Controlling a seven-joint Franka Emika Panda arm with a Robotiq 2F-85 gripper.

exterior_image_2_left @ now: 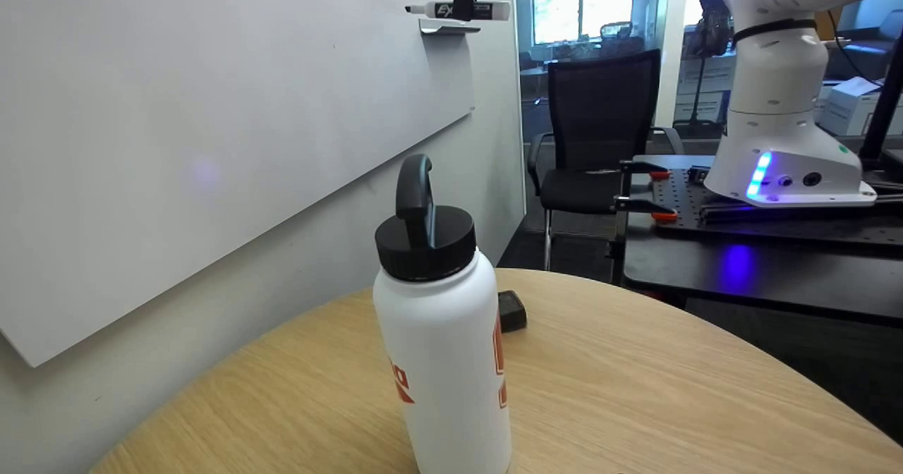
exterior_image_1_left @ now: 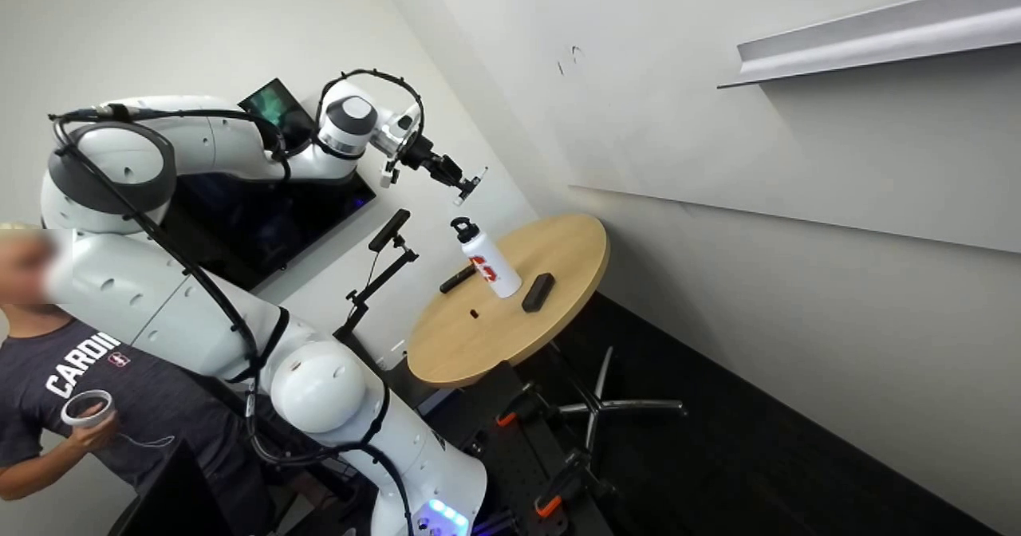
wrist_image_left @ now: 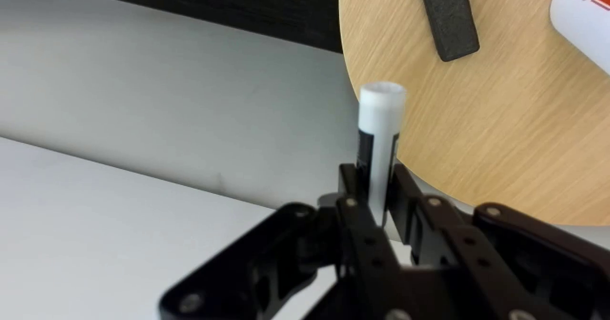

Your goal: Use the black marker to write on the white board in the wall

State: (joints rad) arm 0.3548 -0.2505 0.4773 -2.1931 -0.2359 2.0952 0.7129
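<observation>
In an exterior view you look from above, near the robot arm (exterior_image_1_left: pixel 159 297), with strong tilt, toward the round table (exterior_image_1_left: pixel 447 352) and the white board (exterior_image_1_left: pixel 638 145). In an exterior view you look from near the bottle (exterior_image_2_left: pixel 444 361), across this table, to the robot base (exterior_image_2_left: pixel 797 153). In the wrist view you look past the gripper (wrist_image_left: pixel 375 182), down to the table edge. All three views share table, bottle and board.
</observation>
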